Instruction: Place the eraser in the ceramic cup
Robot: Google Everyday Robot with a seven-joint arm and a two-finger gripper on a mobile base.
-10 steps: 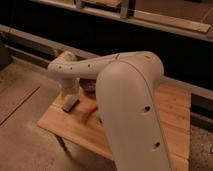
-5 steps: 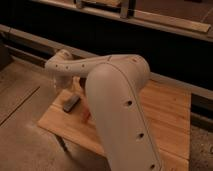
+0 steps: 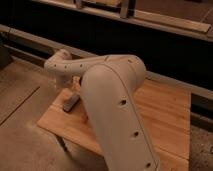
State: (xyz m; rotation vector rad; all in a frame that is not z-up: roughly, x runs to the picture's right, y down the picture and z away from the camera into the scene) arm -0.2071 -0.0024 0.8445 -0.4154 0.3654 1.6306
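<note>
The gripper point(image 3: 71, 103) hovers above the left part of the wooden table point(image 3: 165, 110), jaws spread wide, with no grip discernible. The white arm point(image 3: 115, 105) blocks the table's centre. Eraser position: on the table, just below the gripper. Ceramic cup: hidden.

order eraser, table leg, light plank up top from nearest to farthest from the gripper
Gripper hovers over the table's left end.
1. eraser, just beneath it
2. table leg, under the front edge
3. light plank, top right, far back
</note>
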